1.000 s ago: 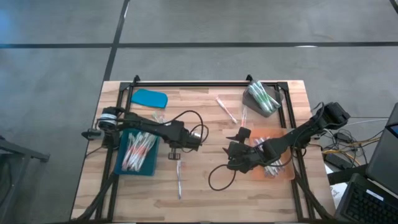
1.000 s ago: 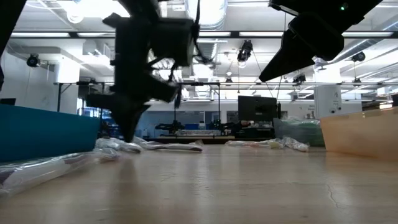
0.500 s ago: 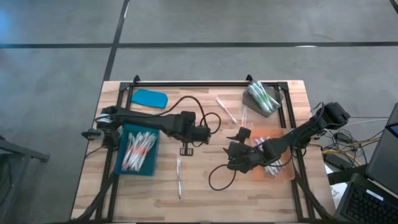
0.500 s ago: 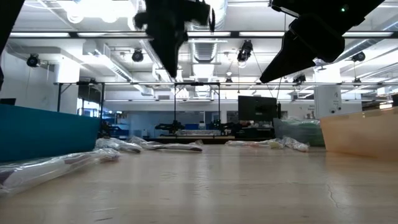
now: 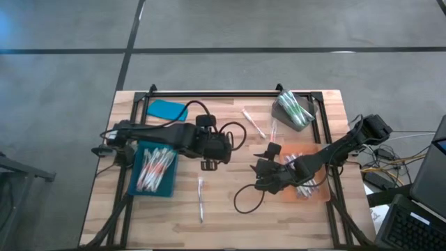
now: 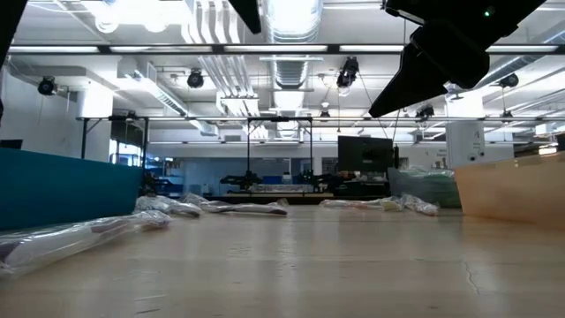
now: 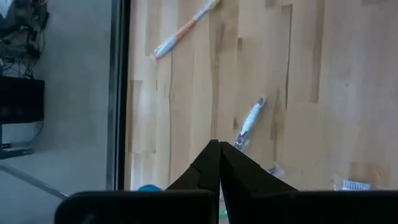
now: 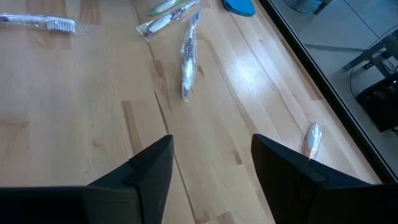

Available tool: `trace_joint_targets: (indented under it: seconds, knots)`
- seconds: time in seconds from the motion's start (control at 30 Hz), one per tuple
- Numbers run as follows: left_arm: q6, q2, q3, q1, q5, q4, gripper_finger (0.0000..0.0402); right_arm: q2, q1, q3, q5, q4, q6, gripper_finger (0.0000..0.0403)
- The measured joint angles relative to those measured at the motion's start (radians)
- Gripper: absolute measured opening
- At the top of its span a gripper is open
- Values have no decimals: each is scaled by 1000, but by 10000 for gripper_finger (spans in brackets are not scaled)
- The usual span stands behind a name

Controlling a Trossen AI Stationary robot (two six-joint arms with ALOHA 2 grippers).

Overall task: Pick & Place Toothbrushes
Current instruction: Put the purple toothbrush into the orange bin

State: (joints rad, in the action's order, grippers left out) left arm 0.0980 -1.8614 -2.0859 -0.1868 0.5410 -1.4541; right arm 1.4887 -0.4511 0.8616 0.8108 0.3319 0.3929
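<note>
While several toothbrushes (image 5: 155, 169) already fill the blue tray (image 5: 171, 183), loose ones (image 5: 201, 198) lie on the table (image 5: 223, 216). Left gripper (image 5: 209, 165) pressed together, empty, above mid-table; right gripper (image 5: 263, 176) spread, empty, beside the orange tray (image 5: 315, 196).

Wooden table (image 5: 223, 216) holding a teal tray (image 5: 169, 187), orange tray (image 5: 322, 195), grey bin (image 5: 306, 120), blue lid (image 5: 167, 109), loose toothbrushes (image 5: 201, 201).

In your low view both arms (image 6: 441, 49) are cut off by the top edge, and the teal tray (image 6: 62, 185) hides its toothbrushes
</note>
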Motion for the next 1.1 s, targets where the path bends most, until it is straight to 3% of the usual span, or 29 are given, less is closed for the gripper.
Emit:
trace_joint_targets:
  seconds: [0.23, 0.53, 0.8, 1.1]
  knots:
    - [78, 18, -46, -35, 26, -37, 11, 0, 0, 0, 0, 0, 0, 212]
    - [172, 118, -36, -125, 162, -28, 12, 0, 0, 0, 0, -9, 0, 234]
    - [249, 159, -34, -260, 389, -23, 20, 0, 1, 0, 0, -52, 0, 253]
    - [314, 184, 63, -366, 468, -21, 21, 0, 2, 0, 0, -144, -11, 265]
